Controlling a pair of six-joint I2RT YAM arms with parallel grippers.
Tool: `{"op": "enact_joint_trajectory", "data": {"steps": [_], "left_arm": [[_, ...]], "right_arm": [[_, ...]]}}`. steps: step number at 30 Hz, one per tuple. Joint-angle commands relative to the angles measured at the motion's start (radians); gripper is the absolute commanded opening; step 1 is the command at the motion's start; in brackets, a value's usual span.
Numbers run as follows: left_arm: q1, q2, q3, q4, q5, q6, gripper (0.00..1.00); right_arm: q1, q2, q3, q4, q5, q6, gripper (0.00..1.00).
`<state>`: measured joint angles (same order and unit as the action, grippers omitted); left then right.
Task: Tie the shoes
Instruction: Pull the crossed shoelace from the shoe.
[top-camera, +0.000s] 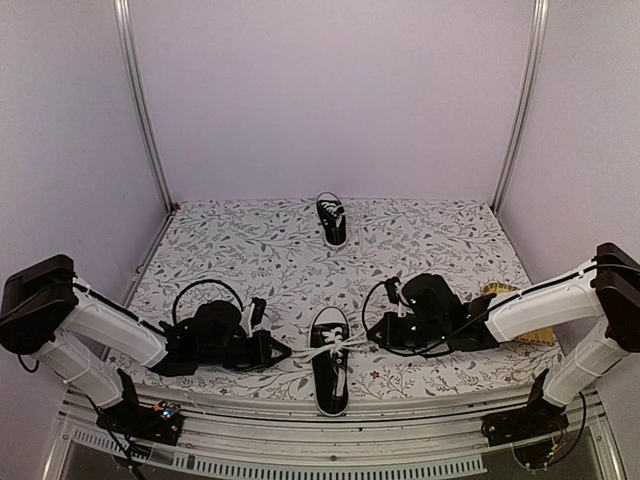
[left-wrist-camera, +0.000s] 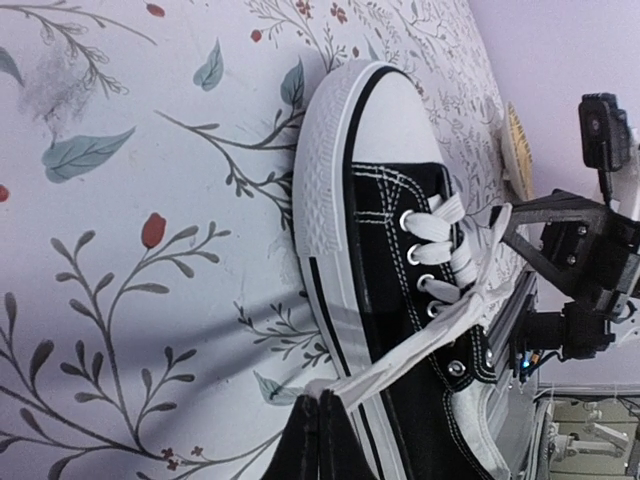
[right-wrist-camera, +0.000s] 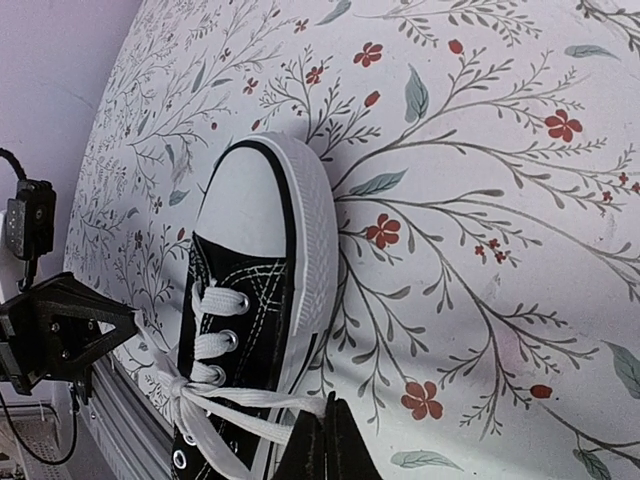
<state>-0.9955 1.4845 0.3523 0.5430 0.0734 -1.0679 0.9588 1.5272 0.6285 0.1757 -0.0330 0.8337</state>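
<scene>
The near shoe is a black sneaker with a white toe cap, lying toe-away at the table's front edge between my two arms. Its white laces are crossed in a knot over the tongue. My left gripper is shut on the left lace loop, pinched at its tips just left of the sole. My right gripper is shut on the right lace loop beside the shoe's right sole, tips low over the cloth. The other shoe stands alone at the far middle.
A flower-patterned cloth covers the table. A tan woven object lies at the right edge behind my right arm. Metal frame posts stand at the back corners, and a rail runs along the front edge.
</scene>
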Motion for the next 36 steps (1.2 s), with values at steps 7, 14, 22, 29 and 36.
{"op": "enact_joint_trajectory", "data": {"steps": [7,14,22,29,36], "left_arm": [[-0.007,-0.024,-0.037,-0.049,-0.053,-0.04,0.0],[-0.006,-0.019,-0.035,-0.067,-0.055,-0.041,0.0],[-0.019,-0.04,0.041,-0.152,-0.034,0.033,0.38],[-0.133,-0.048,0.32,-0.555,-0.223,0.089,0.66],[-0.243,0.095,0.467,-0.611,-0.186,0.026,0.65]], "right_arm": [[-0.014,-0.046,-0.046,-0.073,0.076,0.007,0.02],[-0.015,-0.06,-0.058,-0.071,0.079,0.009,0.02],[-0.016,-0.114,-0.046,-0.032,0.021,-0.076,0.38],[-0.036,-0.216,-0.009,-0.155,0.048,-0.163,0.69],[-0.078,-0.29,-0.029,-0.225,0.089,-0.178,0.74]]}}
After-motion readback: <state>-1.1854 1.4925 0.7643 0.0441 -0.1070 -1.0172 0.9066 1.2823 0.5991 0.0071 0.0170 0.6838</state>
